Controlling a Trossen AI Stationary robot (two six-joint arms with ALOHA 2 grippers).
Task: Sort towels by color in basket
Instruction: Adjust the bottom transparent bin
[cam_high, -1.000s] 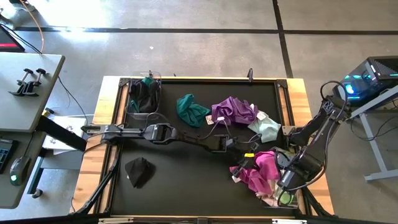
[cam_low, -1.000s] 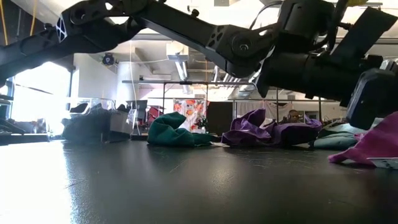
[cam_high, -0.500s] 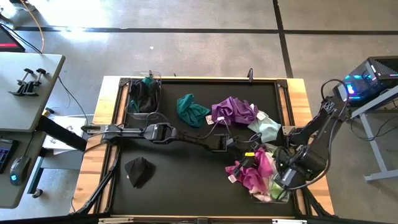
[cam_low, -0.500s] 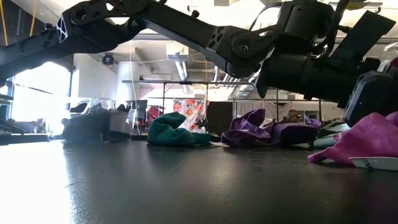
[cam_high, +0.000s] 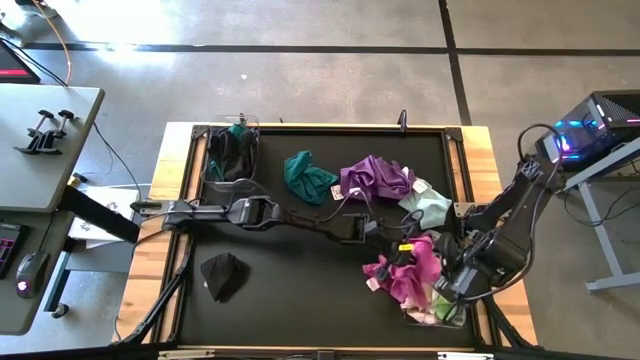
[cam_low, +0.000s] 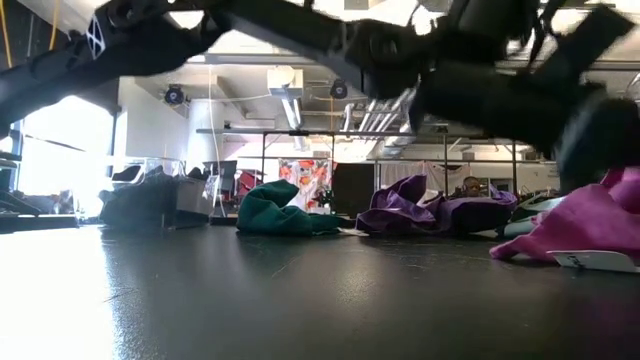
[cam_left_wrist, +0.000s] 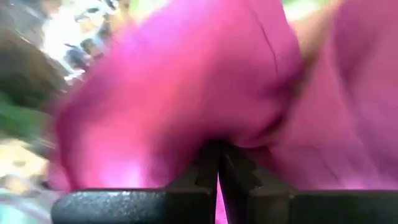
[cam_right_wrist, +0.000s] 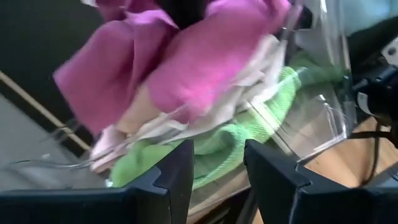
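My left gripper reaches across the table and is shut on a magenta towel that lies on a heap in a clear basket at the near right. The towel fills the left wrist view and shows in the low view. My right gripper is open over that basket, which holds lime green, pale pink and magenta towels. I cannot tell whether it touches anything. My left gripper pinches a bunched fold of the magenta towel between its two fingers. The fingers come from the table's left. The rest of the towel lies slack on the heap and on the table.
A teal towel, a purple towel and a mint towel lie at the table's far middle. A black towel lies near left. A second clear basket with dark towels stands far left.
The magenta towel and the heap under it have slid a little toward the table's left. My right gripper has moved the same way, toward the heap. The near-right basket now lies a little farther left than before.
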